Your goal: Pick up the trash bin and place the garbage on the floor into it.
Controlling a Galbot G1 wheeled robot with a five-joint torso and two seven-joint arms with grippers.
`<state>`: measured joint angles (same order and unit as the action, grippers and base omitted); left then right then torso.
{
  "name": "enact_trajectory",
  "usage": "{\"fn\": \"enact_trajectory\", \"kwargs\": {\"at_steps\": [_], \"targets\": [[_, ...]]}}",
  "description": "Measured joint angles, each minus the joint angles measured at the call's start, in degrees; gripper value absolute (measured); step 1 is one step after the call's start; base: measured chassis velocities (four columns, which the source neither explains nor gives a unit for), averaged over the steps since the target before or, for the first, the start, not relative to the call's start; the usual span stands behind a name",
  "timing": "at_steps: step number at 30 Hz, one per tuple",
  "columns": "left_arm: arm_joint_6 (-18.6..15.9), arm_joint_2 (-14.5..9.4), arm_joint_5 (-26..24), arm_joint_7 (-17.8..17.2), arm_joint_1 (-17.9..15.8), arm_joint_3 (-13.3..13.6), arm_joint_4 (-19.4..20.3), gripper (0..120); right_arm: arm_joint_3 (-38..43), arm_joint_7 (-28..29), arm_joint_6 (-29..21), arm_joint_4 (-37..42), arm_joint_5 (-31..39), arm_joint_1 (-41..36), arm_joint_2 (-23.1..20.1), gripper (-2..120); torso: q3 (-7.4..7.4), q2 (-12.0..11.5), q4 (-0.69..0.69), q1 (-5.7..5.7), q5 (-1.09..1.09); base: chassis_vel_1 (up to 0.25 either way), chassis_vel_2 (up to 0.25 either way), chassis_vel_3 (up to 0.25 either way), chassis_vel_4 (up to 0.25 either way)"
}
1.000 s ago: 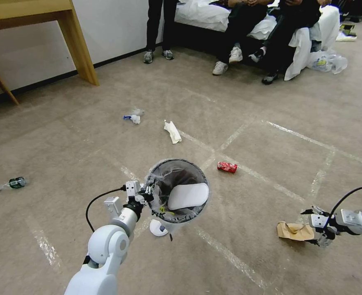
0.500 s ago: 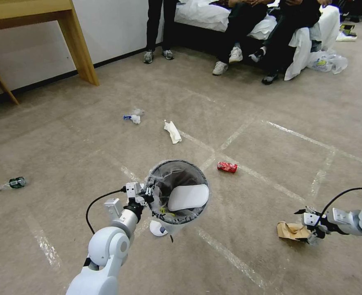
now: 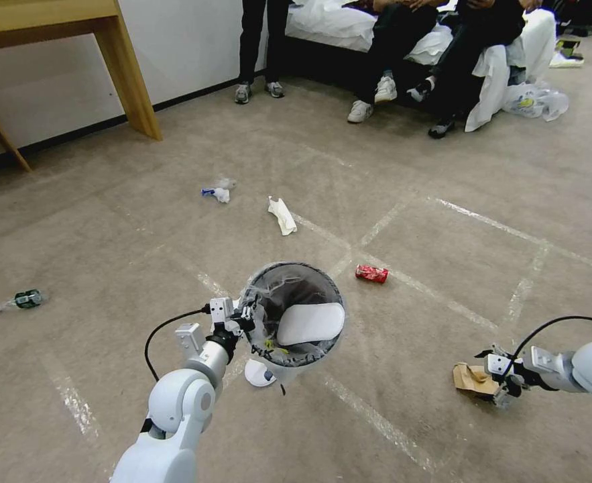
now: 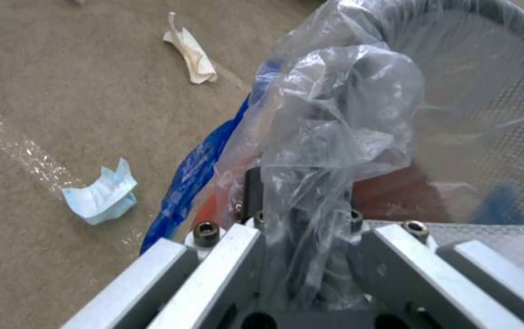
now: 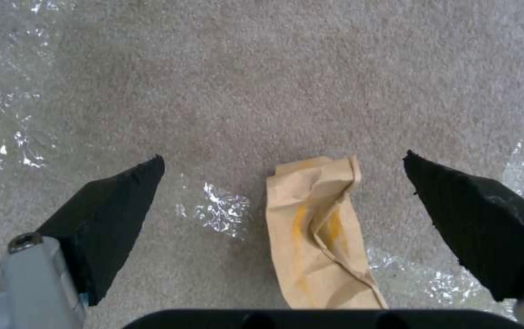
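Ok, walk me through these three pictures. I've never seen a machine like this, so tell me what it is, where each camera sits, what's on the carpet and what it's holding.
It is a wheeled robot with two arms. The wide picture comes from a camera on its head, looking down at the floor; the other two come from cameras on each wrist.

The left gripper is shut on the rim of the trash bin, holding it above the carpet. A flat white slipper lies inside the bin.

The right gripper is low by a crumpled brown paper bag; its wrist view shows the black fingers spread wide, the bag on the carpet between them.

Litter on the carpet: a red can, a white tissue, a small wrapper and a bottle.
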<state>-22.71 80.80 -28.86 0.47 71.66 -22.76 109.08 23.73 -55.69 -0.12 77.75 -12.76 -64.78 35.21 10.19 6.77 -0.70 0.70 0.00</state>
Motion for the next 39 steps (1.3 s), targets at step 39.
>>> {"fn": "enact_trajectory", "kwargs": {"at_steps": [39], "targets": [[0.0, 0.0, -0.5, 0.0, -2.3, 0.6, -3.3, 1, -5.4, 2.3, 3.5, -15.3, -4.5, 9.3, 7.9, 100, 0.00, 0.0, 0.00, 0.00, -0.01, 0.000, 0.000, 0.000, 0.000]]}}
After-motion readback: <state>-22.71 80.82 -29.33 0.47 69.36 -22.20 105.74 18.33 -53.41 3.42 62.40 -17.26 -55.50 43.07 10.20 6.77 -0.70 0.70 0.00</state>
